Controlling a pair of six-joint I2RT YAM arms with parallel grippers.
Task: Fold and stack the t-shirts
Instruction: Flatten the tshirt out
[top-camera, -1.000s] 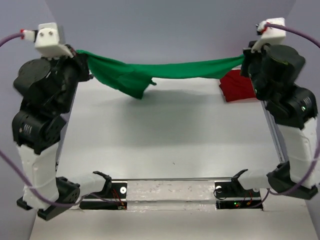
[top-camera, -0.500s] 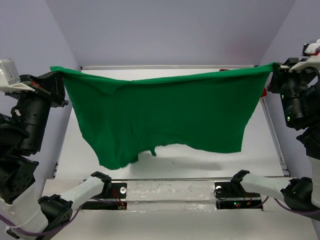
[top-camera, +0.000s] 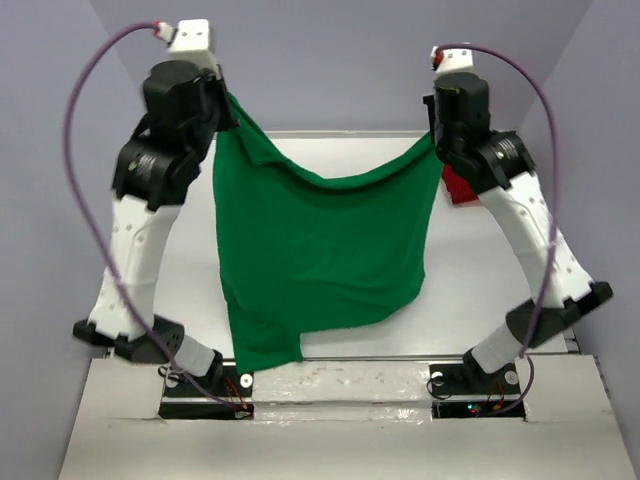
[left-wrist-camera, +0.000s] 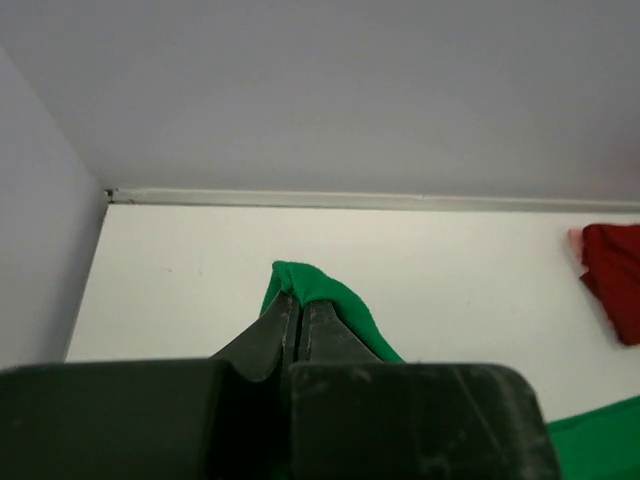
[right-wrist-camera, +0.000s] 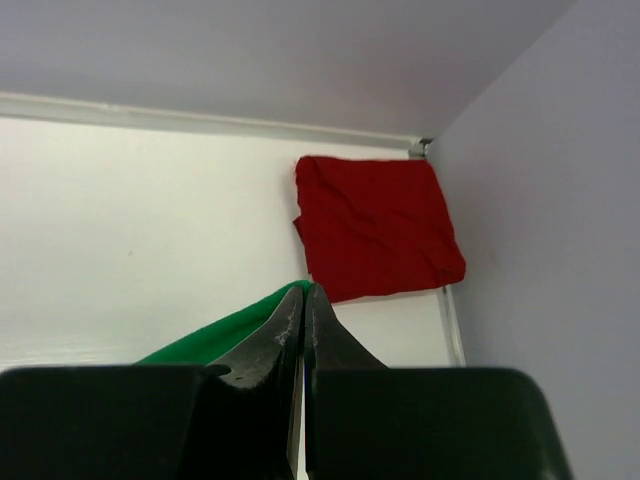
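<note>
The green t-shirt (top-camera: 320, 250) hangs in the air between both arms, sagging in the middle, its lower edge near the table's front. My left gripper (left-wrist-camera: 297, 293) is shut on its upper left corner (left-wrist-camera: 315, 282). My right gripper (right-wrist-camera: 304, 290) is shut on the upper right corner, where green cloth (right-wrist-camera: 215, 338) trails to the left of the fingers. The dark red t-shirt (right-wrist-camera: 375, 228) lies folded at the back right of the table and shows as a sliver (top-camera: 458, 187) behind the right arm in the top view.
A white table (top-camera: 190, 270) is enclosed by grey walls on three sides, with a metal rail (right-wrist-camera: 452, 322) along its right edge. The arm bases (top-camera: 340, 385) are bolted along the front edge.
Both arms have swung inward and lower with the green t-shirt. The cloth was stretched wide across the table and now hangs narrower and longer, slack in the middle.
</note>
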